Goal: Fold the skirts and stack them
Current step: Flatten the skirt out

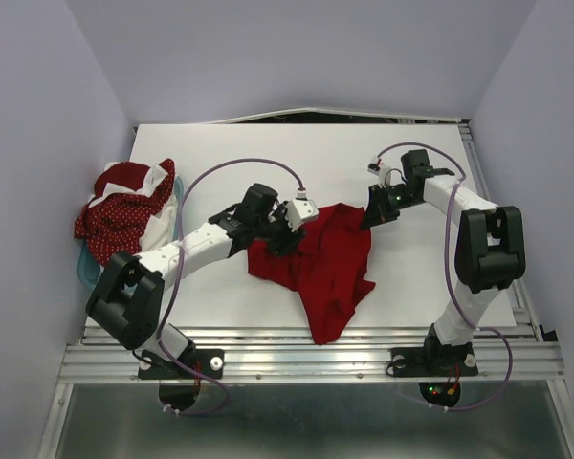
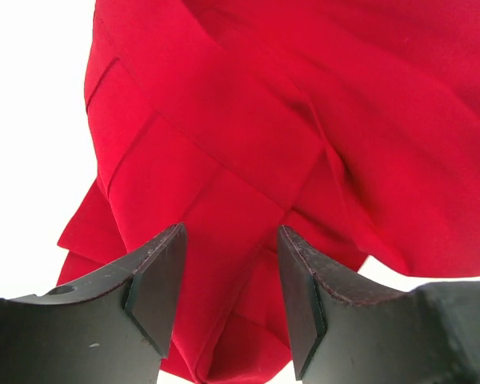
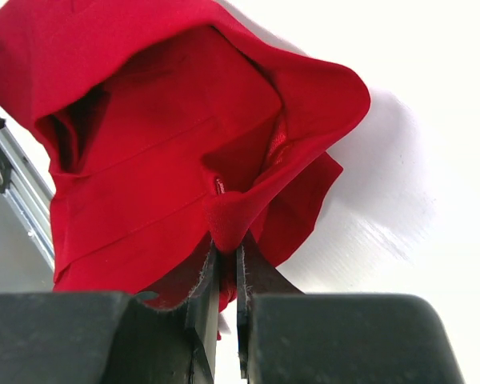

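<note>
Pinching the red skirt (image 3: 144,152) is the right tool (image 3: 226,260).

One skirt (image 1: 325,263) lies mid-surface (image 1: 268,163), its near tip reaching the near edge. The left end effector (image 1: 285,229) is over the skirt's far left part. The right end effector (image 1: 373,215) is at its far right corner, cloth pinched between its fingers. A heap of skirts (image 1: 124,206) sits far left, in and over the tub (image 1: 82,266), well apart from the single skirt.
</note>
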